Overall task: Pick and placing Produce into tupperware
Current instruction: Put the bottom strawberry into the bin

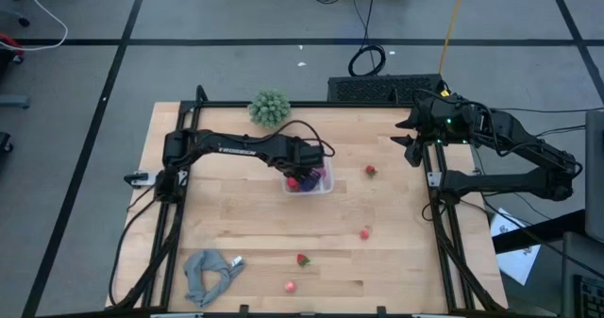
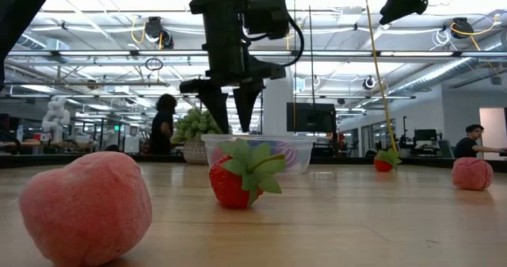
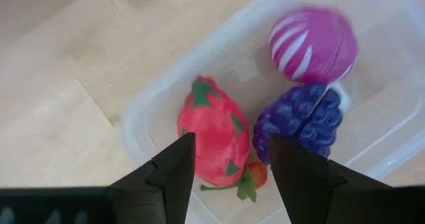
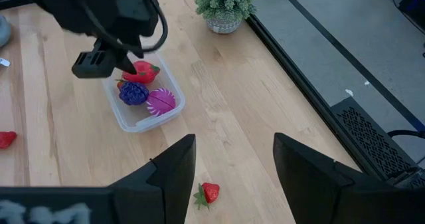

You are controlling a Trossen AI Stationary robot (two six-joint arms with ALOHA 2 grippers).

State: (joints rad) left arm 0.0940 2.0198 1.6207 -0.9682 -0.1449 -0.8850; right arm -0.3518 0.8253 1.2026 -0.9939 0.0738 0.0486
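The clear plastic tupperware (image 1: 311, 182) stands near the middle of the wooden table (image 1: 236, 233), a little toward the far side. Inside it lie four pieces of produce: a red dragon fruit with green scales (image 3: 214, 139), a bunch of dark purple grapes (image 3: 299, 121), a small orange-red piece with green leaves, and a magenta ball with white stripes (image 3: 313, 43) (perhaps a small cabbage or an onion, I cannot tell which). The dragon fruit and the grapes lie side by side, and the striped ball is just beside the grapes, toward one corner.

The left gripper (image 1: 304, 167) hangs directly above the tupperware. Its jaws are spread and hold nothing; in the left wrist view the two dark fingers (image 3: 174, 171) frame the dragon fruit and the grapes below them. In the low view the finger tips are just above the rim of the container.

Other produce lies on the bare table: a strawberry (image 1: 371, 170) to the right of the tupperware, a pink piece (image 1: 364, 233) nearer the front, a second strawberry (image 1: 302, 259) and a pink peach (image 1: 290, 286) close to the front edge.

The right gripper (image 1: 411, 141) waits at the far right side of the table, raised, with its jaws spread and empty.

A green bushy plant (image 1: 270, 108) stands at the far edge, and a grey cloth (image 1: 209, 274) lies at the front left corner.
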